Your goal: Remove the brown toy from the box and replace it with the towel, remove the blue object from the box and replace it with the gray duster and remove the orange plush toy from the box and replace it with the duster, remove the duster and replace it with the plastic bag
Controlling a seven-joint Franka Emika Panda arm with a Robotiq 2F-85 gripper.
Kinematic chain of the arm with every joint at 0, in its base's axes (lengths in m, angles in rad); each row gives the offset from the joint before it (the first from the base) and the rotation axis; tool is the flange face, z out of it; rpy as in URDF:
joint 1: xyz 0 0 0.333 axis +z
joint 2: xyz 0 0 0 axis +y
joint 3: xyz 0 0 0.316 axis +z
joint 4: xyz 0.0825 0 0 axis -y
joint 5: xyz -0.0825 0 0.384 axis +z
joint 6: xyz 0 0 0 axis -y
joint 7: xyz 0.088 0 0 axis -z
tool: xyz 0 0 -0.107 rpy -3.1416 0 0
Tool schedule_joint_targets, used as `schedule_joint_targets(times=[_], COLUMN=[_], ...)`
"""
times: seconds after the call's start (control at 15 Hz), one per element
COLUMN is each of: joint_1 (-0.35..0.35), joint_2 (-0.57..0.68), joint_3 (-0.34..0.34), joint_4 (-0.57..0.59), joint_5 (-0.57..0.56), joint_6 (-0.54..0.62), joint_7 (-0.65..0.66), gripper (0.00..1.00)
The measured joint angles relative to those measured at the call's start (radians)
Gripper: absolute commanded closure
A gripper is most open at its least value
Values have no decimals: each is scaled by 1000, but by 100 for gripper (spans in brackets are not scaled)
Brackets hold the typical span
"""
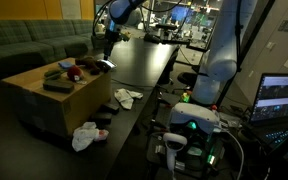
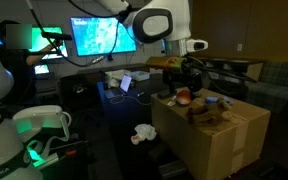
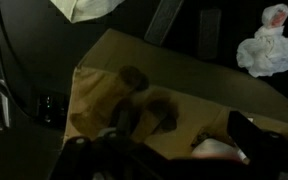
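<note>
The gripper [image 1: 107, 58] hangs over the box [image 1: 44, 98], its grip open, and may knock the toys [image 1: 62, 76] off

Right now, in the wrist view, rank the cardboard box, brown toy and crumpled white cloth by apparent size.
1. cardboard box, largest by far.
2. brown toy and crumpled white cloth look alike; the cloth lies farther away, so unranked.
</note>
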Motion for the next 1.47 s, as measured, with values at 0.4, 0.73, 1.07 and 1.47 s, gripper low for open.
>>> schedule_joint_targets(times=[0.4, 0.73, 1.07, 1.47], joint_1=[-21, -46, -80, -120], joint_2=[208, 305, 375, 445], joint_3=[82, 110, 111, 110], joint_4=[223, 333, 393, 438], joint_5=[-1, -27, -70, -124], joint_6=[13, 13, 13, 18], joint_7=[0, 0, 0, 0], gripper=[0, 0, 0, 0])
